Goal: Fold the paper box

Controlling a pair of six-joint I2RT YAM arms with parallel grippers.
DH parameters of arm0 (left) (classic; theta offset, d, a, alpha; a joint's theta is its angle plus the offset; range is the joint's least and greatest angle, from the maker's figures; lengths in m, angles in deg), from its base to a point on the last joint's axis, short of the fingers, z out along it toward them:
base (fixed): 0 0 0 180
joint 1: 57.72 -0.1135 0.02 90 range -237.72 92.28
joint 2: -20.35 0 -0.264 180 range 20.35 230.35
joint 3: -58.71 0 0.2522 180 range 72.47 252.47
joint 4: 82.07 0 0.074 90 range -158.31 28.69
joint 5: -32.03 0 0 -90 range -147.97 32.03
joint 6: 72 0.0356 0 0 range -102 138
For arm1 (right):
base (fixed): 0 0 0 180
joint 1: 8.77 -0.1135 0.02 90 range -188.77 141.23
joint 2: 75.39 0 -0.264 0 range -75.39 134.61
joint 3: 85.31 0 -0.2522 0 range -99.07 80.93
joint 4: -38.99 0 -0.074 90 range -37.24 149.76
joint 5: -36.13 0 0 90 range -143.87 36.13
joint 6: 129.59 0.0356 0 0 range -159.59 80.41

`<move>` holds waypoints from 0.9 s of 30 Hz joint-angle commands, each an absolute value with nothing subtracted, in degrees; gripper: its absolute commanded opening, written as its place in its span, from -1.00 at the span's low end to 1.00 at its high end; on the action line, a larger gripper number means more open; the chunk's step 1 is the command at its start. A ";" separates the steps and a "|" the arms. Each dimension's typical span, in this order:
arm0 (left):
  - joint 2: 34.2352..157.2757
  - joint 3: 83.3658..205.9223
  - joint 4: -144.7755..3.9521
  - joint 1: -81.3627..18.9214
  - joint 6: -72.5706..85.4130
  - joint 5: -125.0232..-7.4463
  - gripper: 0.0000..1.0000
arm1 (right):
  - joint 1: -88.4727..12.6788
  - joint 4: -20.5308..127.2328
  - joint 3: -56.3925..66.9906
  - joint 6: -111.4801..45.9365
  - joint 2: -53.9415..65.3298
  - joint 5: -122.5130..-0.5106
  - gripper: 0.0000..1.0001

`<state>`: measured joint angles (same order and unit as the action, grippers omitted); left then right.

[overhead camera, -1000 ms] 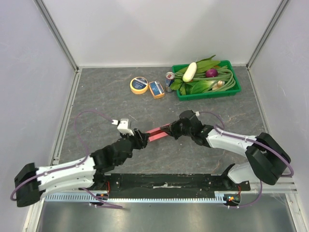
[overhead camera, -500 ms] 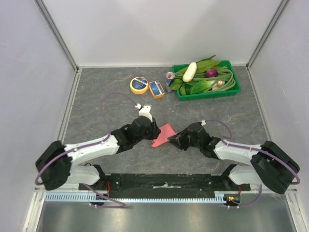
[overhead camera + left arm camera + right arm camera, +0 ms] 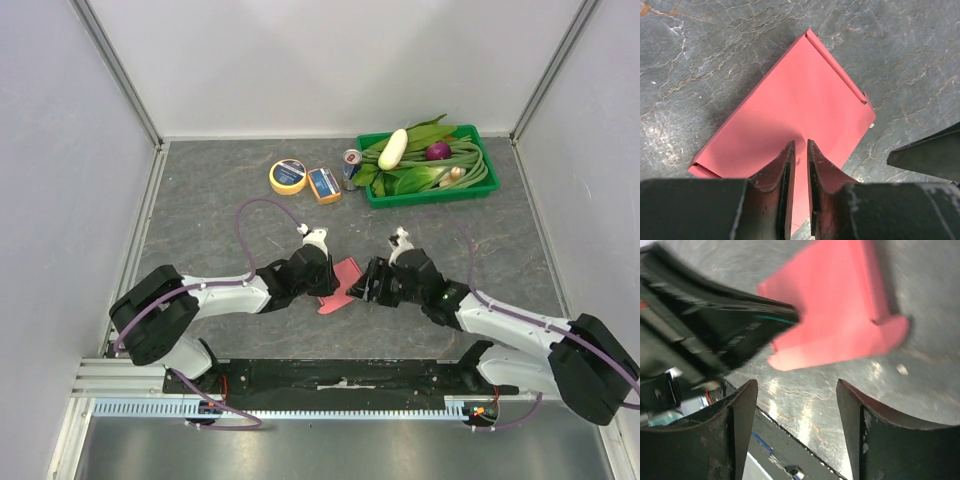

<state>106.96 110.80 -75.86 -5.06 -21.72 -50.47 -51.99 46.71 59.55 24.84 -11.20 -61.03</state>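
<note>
The flattened paper box (image 3: 790, 110) lies mid-table between both arms, the left gripper (image 3: 800, 150) over its middle with jaws almost closed, the right gripper (image 3: 796, 400) wide open, empty, just beside, so next it probably must catch a flap.

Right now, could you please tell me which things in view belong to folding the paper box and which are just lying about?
Job: paper box; left fingers, just over its middle; right fingers, open near it.
Lying about: tape roll; blue-and-orange box; can; green tray of vegetables.
</note>
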 commanded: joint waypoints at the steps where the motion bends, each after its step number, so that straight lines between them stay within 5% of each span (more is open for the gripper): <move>1: 108.59 109.04 -77.10 -5.25 -20.85 -51.73 -0.57 | -49.31 54.23 47.21 -0.89 -9.40 -71.69 0.43; 5: 105.87 108.86 -76.57 -5.25 -20.58 -51.47 -0.49 | -39.55 46.46 42.08 -3.39 1.14 -87.51 0.21; 7: 103.51 108.77 -76.05 -5.25 -19.97 -51.12 -0.30 | -38.57 40.83 42.09 -3.55 2.91 -91.20 0.10; 10: 100.17 108.43 -74.38 -5.25 -19.18 -50.07 -0.12 | -38.39 38.45 39.72 -6.10 11.08 -96.91 -0.26; 14: 94.12 107.19 -72.44 -5.25 -18.74 -50.59 0.05 | -37.86 34.21 42.52 -6.62 17.50 -95.10 -0.52; 20: 80.22 108.07 -61.12 -5.77 -20.67 -51.38 0.32 | -37.95 38.34 45.86 -11.98 14.28 -90.26 -0.50; 27: 79.76 104.21 -56.78 -15.35 -32.26 -66.67 0.37 | -37.95 46.86 44.02 -17.52 8.82 -83.85 -0.28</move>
